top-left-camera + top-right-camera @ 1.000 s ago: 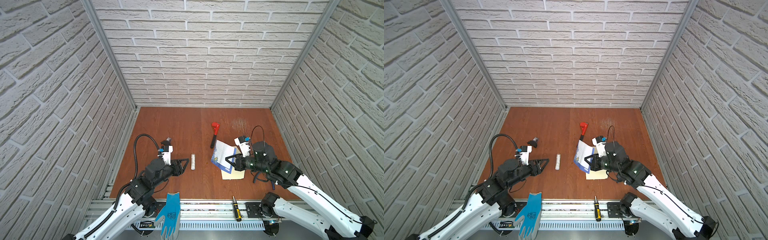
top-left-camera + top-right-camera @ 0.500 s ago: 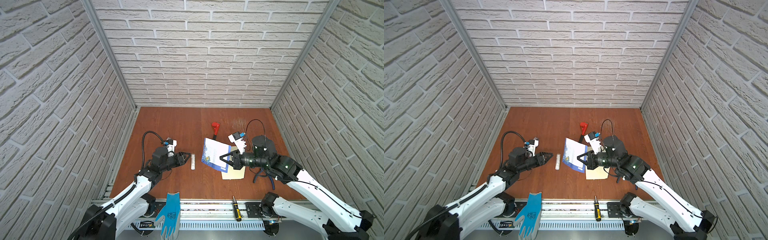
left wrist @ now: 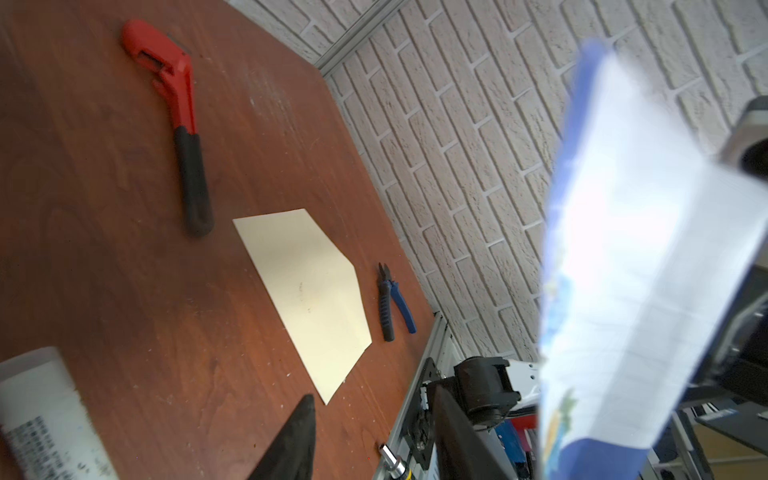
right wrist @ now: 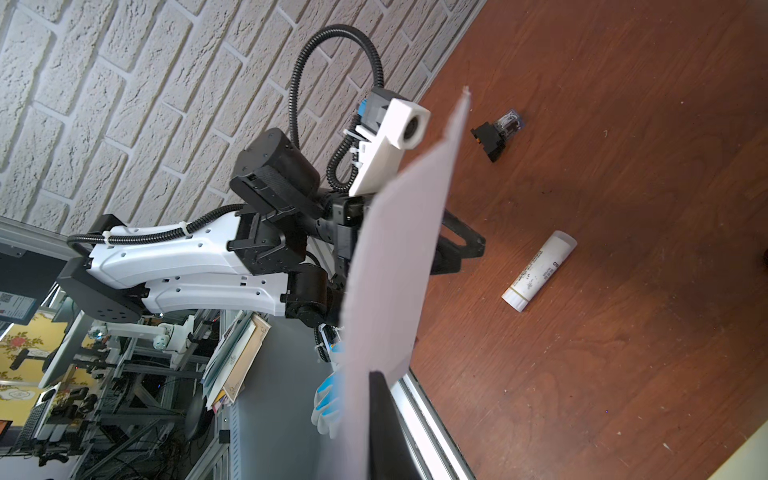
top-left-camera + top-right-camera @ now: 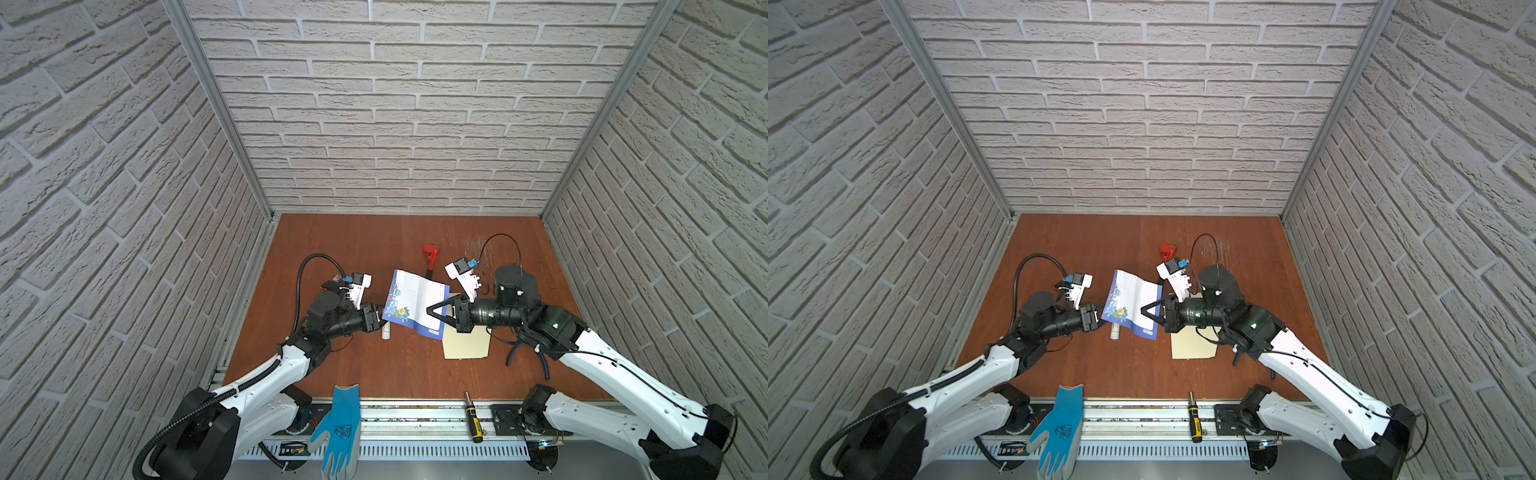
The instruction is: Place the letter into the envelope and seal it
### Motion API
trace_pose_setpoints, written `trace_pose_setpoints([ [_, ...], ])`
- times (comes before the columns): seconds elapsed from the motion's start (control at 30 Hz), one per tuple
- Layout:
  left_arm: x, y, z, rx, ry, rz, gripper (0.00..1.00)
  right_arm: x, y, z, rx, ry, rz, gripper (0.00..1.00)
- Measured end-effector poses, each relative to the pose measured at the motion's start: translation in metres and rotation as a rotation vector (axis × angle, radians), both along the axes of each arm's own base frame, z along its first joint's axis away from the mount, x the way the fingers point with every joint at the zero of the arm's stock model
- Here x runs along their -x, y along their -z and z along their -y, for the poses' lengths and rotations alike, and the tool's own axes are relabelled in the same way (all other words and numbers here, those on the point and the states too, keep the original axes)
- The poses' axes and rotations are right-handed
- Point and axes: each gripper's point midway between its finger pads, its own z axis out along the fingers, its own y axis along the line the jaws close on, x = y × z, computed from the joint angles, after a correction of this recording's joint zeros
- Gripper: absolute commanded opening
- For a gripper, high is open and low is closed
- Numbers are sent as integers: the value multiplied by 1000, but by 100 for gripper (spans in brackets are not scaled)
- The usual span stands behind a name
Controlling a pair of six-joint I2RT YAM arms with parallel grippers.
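One thin, blue-bordered letter (image 5: 411,301) hangs clamped in the right pincer (image 5: 429,311), left pincer (image 5: 380,317) half-open beside.

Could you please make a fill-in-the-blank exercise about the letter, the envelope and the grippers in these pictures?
1. The right gripper is shut on the letter, whose border is ____.
2. The envelope lies flat on the table, partly under the ____ arm.
3. The left gripper, jaws open, is near the glue stick, which lies on its ____.
Missing words: blue; right; side.

Matt paper letter (image 5: 409,297) and envelope (image 5: 465,343); grained wooden tabletop (image 5: 353,241).
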Motion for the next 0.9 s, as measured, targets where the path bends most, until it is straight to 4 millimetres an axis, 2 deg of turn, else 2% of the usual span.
trace_pose_setpoints([
  [0.2, 26, -51, -9, 80, 33, 177, 61, -6, 14, -3, 36, 8, -31, 6],
  [0.3, 36, -65, -13, 101, 39, 231, 64, -8, 21, -3, 53, 11, -48, 6],
  [0.43, 42, -67, -10, 105, 58, 243, 66, -9, 24, -5, 60, 11, -57, 6],
  [0.67, 46, -57, -3, 93, 87, 211, 74, -11, 29, -6, 57, 14, -60, 6],
  [0.9, 49, -56, 2, 95, 106, 206, 72, -15, 35, -10, 47, 22, -73, 6],
])
